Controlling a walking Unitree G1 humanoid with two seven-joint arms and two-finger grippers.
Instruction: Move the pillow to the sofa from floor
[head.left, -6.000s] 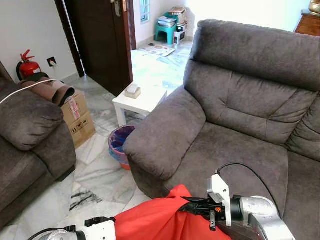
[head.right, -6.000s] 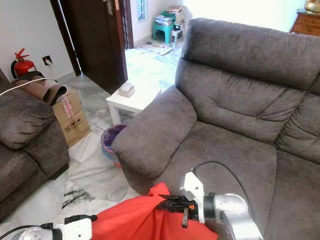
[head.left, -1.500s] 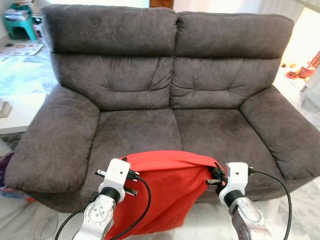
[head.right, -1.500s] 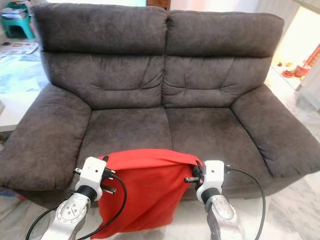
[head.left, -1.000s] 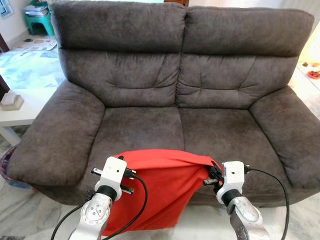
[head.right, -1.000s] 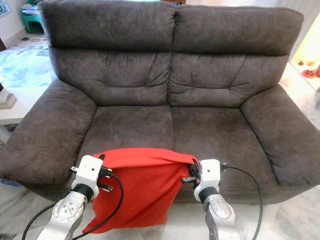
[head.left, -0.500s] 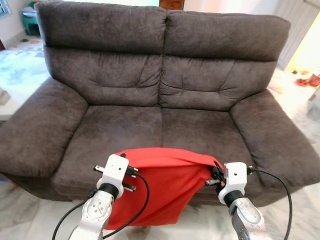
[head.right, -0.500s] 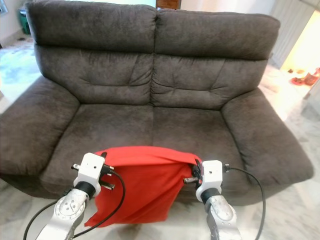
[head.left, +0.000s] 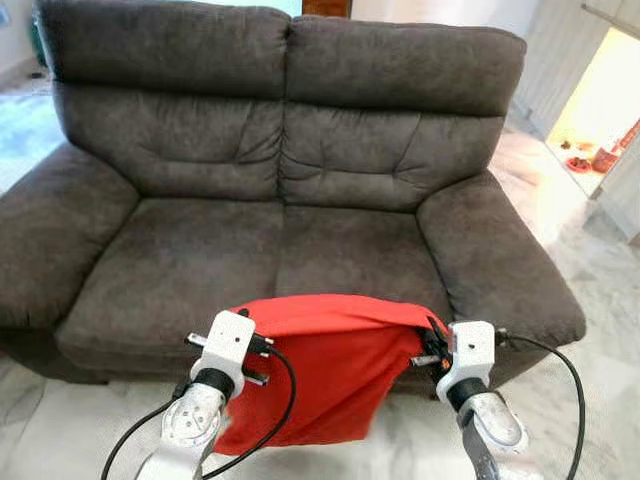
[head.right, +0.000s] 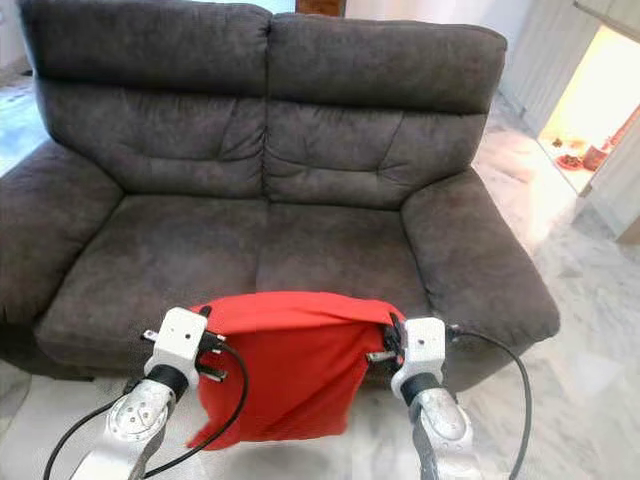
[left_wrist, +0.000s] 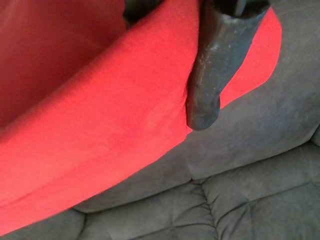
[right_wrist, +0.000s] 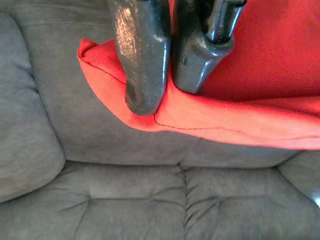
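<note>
Before the dark grey, suede-like two-seat sofa (head.left: 270, 200), a limp red fabric pillow (head.left: 320, 375) hangs stretched between both grippers above pale marble floor (head.left: 590, 400). Left gripper (head.left: 262, 345) and right gripper (right_wrist: 160, 100) each pinch an upper corner, glossy black fingers (right_wrist: 142, 60) clamped tight on cloth.

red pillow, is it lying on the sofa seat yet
No, the red pillow hangs between the left gripper and right gripper before the sofa.
</note>
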